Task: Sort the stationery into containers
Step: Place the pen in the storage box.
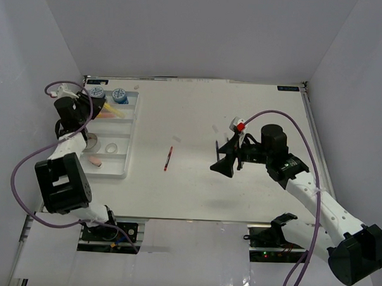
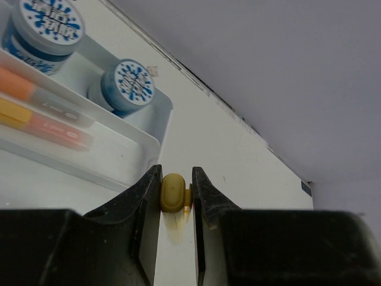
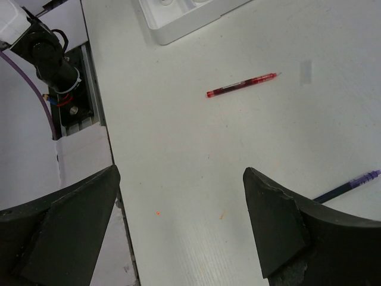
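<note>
Yellow rounded item [image 2: 174, 192] clamped in left gripper [image 2: 176, 179] jaws. Right gripper [image 3: 180, 179] jaws apart; red pen [image 3: 241, 86] ahead, untouched.

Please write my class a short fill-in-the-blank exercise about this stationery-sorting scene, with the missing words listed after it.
1. The left gripper is shut on a ____ marker.
2. The right gripper hangs over the table with its jaws ____.
3. The pen lying between the tray and the right gripper is ____.
4. The tray's far compartment holds ____ round blue-white tubs.

Missing words: yellow; open; red; two.
</note>
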Motion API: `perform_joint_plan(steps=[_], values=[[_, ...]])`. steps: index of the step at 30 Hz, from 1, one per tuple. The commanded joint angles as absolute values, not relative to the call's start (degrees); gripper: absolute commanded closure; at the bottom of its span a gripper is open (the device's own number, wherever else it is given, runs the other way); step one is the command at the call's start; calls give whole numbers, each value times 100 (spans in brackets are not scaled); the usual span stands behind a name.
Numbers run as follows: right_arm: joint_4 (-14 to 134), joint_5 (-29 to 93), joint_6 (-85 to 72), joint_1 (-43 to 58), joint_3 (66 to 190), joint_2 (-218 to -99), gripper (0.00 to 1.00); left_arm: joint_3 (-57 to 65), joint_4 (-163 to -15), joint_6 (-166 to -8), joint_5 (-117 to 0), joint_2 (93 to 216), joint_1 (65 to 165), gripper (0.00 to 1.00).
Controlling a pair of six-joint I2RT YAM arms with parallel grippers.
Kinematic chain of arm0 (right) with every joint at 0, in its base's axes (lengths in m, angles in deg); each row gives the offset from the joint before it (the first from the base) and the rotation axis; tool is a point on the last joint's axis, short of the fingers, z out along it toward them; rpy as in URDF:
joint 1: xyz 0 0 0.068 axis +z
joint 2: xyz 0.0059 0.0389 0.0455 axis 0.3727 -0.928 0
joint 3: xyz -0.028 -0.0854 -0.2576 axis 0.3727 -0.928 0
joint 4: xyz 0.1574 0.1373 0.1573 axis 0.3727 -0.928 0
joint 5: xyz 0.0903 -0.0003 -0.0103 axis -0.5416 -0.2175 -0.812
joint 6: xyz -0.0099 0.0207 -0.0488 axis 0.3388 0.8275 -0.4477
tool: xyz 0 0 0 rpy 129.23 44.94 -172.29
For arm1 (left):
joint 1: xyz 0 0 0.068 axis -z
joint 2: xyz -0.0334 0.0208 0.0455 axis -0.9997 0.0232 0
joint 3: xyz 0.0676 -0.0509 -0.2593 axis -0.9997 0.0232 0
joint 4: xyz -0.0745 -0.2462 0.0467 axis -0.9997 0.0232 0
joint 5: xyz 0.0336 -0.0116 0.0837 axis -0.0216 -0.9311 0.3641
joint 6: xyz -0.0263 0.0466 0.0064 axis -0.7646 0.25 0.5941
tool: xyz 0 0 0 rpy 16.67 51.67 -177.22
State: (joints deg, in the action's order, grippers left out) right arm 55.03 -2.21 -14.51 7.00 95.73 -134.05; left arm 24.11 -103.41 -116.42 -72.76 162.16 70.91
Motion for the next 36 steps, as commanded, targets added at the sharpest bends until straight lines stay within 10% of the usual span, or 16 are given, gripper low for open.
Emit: perform_joint_plan(steps=[1,20,36], values=[[5780,-297,-1368,677,9483,-13317,10,2230,-11099,-12104,-7541,16832,6855,100],[5745,-403,-1447,668,9474,-13625,10,1438,-12322,-12412,-7735,19032,6670,90],[5490,447,-1491,668,9465,-13590,10,787,-10285,-11323,-7068,18743,6608,9]])
